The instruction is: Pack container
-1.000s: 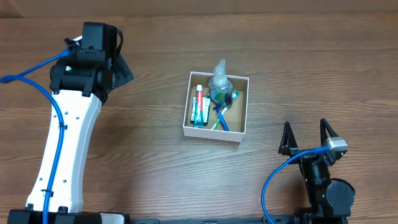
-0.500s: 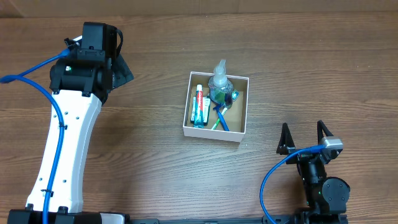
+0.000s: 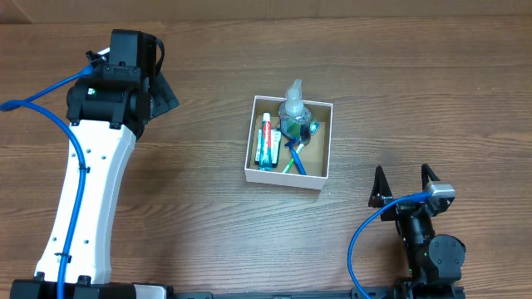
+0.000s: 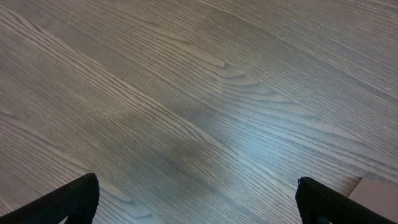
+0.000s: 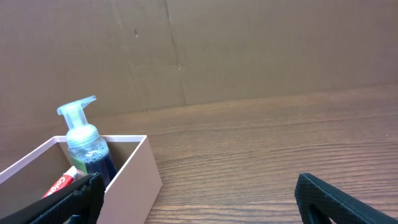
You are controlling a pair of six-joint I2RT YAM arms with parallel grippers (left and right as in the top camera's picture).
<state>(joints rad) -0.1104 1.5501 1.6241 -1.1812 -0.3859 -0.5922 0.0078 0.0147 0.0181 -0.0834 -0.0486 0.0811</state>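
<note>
The container (image 3: 322,145), a shallow square cardboard box with white walls and a brown inside, sits at the table's centre. It holds a clear pump bottle with dark blue liquid (image 3: 293,110), a toothpaste tube (image 3: 266,139) and a blue toothbrush (image 3: 296,158). My right gripper (image 3: 403,185) is open and empty, below and right of the box. In the right wrist view the box wall (image 5: 134,174) and the pump bottle (image 5: 84,140) show at the left, between my spread fingers (image 5: 199,202). My left gripper (image 3: 162,95) is open and empty at the far left, over bare wood (image 4: 199,199).
A brown cardboard wall (image 5: 217,50) stands along the table's far edge in the right wrist view. A pale box corner (image 4: 380,194) shows at the lower right of the left wrist view. Blue cables (image 3: 366,237) trail from both arms.
My right gripper has drawn back slightly toward the table's front edge. The left arm and the box contents have not moved.
</note>
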